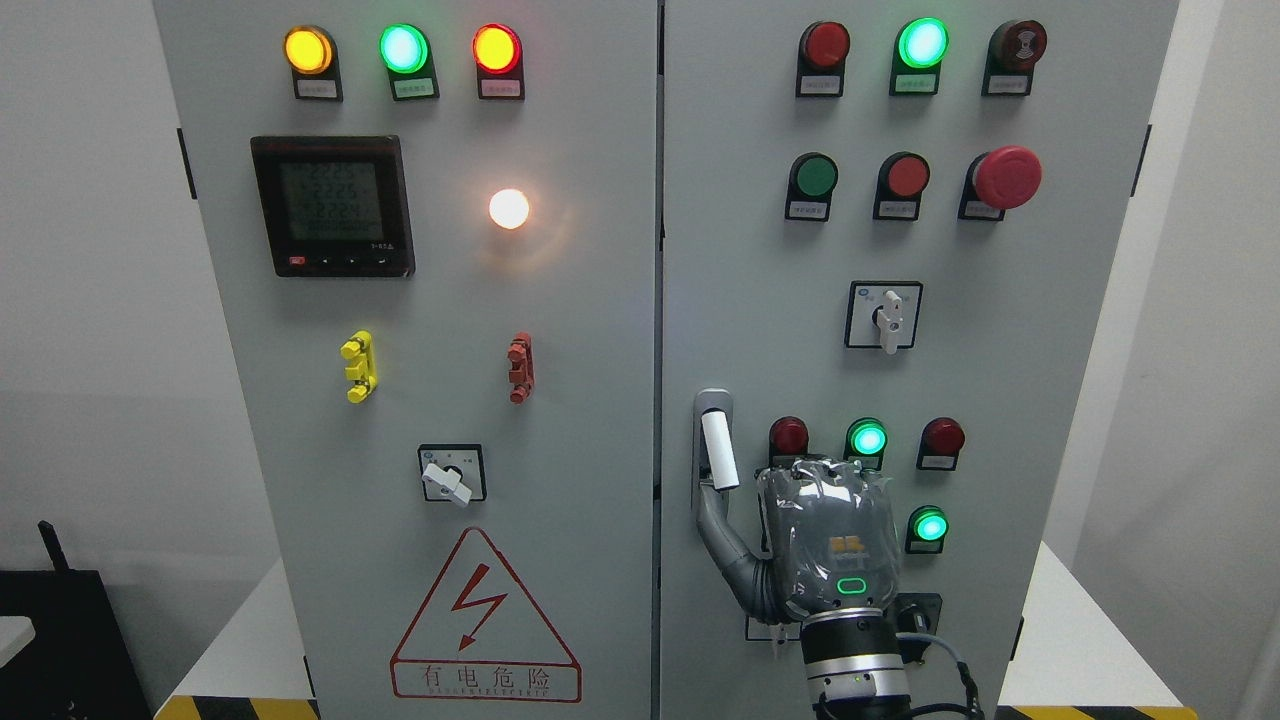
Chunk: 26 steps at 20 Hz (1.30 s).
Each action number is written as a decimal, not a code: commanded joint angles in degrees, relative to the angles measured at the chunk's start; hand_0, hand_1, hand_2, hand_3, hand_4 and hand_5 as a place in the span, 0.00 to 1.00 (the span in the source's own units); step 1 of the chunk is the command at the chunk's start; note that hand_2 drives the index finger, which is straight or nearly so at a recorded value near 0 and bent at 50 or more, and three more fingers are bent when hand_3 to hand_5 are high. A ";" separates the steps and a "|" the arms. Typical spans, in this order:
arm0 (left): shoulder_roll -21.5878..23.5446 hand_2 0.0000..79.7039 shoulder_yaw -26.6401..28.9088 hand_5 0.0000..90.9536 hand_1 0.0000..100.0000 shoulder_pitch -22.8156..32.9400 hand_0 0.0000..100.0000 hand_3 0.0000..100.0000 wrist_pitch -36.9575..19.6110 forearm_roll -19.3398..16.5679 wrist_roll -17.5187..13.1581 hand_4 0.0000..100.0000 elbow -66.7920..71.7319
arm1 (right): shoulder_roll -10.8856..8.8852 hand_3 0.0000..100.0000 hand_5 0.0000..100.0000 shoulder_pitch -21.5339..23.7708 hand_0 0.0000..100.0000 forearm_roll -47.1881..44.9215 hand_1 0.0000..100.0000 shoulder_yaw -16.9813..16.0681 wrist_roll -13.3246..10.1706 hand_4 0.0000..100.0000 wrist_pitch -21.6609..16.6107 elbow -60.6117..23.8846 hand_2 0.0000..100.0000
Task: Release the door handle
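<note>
The door handle point(719, 450), a white lever on a grey plate, sits at the left edge of the cabinet's right door point(1000, 400), pointing up and tilted slightly. My right hand point(826, 535) rises from the bottom edge just right of the handle, its back towards the camera. Its grey thumb point(725, 545) is spread out to the left, and the tip meets the handle's lower end. The other fingers point(822, 472) point at the door beside the handle and do not wrap around it. The hand holds nothing. The left arm is out of sight.
Lit and unlit buttons point(867, 438) surround the hand, with a rotary switch point(886, 316) and a red emergency stop point(1006, 177) above. The left door point(560, 420) carries a meter point(332, 205), lamps, another rotary switch point(451, 476) and a warning triangle point(484, 620).
</note>
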 commanded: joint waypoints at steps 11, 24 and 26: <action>0.00 0.00 0.09 0.00 0.39 -0.17 0.12 0.00 0.04 0.00 -0.02 0.00 0.53 | -0.02 1.00 0.98 -0.03 0.52 0.00 0.00 -0.03 -0.07 0.91 0.40 -0.12 0.96; 0.00 0.00 0.09 0.00 0.39 -0.09 0.12 0.00 0.04 0.00 -0.02 0.00 0.53 | -0.02 1.00 0.99 -0.03 0.52 0.00 0.00 -0.03 -0.07 0.91 0.75 -0.12 0.96; 0.00 0.00 0.09 0.00 0.39 -0.09 0.12 0.00 0.04 0.00 -0.02 0.00 0.53 | -0.02 1.00 0.99 -0.03 0.52 0.00 0.00 -0.03 -0.07 0.91 0.75 -0.21 0.96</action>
